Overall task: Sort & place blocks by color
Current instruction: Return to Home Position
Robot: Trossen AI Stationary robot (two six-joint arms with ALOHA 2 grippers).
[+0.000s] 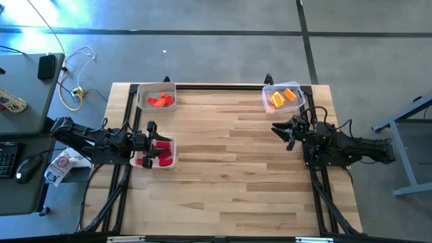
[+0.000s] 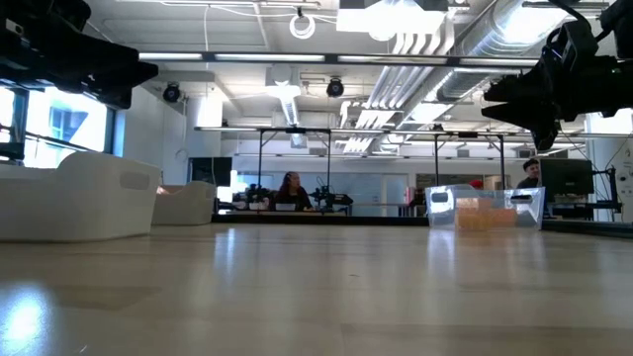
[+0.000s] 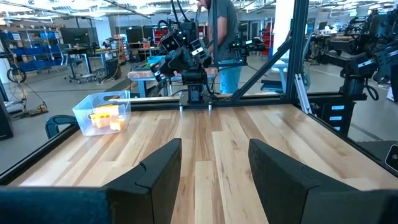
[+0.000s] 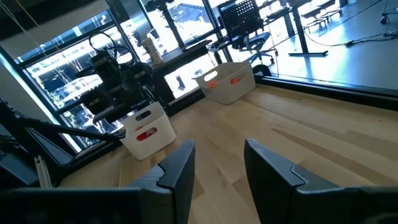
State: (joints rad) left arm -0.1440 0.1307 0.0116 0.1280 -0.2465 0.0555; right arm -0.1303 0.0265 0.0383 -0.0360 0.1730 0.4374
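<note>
Left gripper (image 3: 214,148), fingers spread — tiny blocks (image 1: 160,101): red, orange, yellow.

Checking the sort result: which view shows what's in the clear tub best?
High view. It looks straight down into the tub, so the yellow and orange blocks show uncovered. The low view and left wrist view show them only side-on through its wall. The right wrist view misses the tub.

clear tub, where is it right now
In the high view the clear tub sits at the top right corner of the table, holding yellow and orange blocks, just above the right gripper.
</note>
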